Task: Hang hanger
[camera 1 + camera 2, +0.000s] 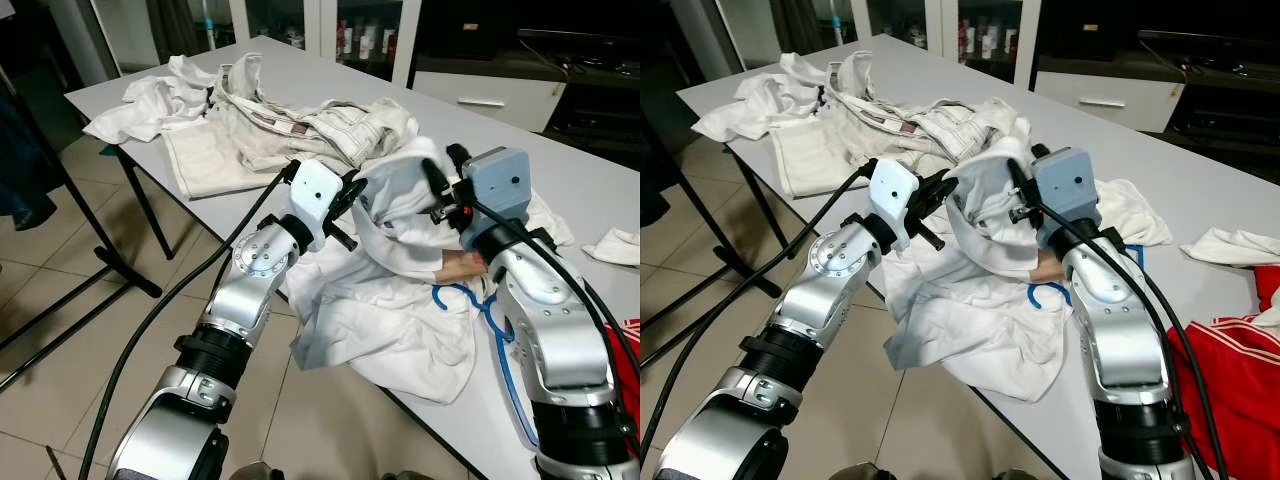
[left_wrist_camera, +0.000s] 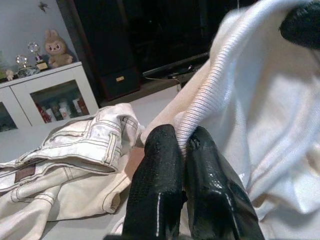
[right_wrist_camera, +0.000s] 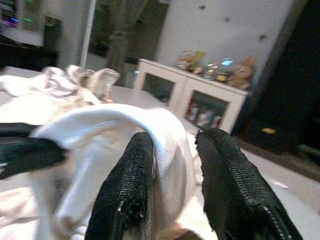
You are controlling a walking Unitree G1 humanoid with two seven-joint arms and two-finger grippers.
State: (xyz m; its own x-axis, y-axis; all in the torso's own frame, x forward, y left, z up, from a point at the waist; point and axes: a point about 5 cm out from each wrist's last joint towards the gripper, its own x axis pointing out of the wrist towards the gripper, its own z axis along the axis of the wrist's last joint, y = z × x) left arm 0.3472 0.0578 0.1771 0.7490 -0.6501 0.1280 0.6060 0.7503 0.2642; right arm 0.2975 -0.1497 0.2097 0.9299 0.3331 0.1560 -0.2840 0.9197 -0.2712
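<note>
While both arms reach over the near edge of the desk point(image 1: 600, 200), we judge that we are in the step of dressing the hanger, not yet hanging it. Our left gripper point(image 2: 186, 145) has its fingers pressed together on the ribbed collar of the white shirt point(image 1: 400, 300) and lifts it off the desk. Our right gripper point(image 3: 175, 142) stands just right of it; one finger is inside the raised fold of the same shirt and the other outside, with a gap between them, so it looks partly open with cloth between. The blue hanger point(image 1: 490, 310) lies on the desk beside the right forearm, its hook on top of the shirt, and no gripper touches it.

For the next move we think the collar must be kept open and one gripper must be freed to take the hanger and bring it into the neck.

At the far left lies a heap of cream trousers point(image 1: 300, 130) and other white clothes. A red garment point(image 1: 1230, 370) lies at the near right. The loose shirt cloth under the hanger's hook, and the black cables of the arms, may stand in the way.
</note>
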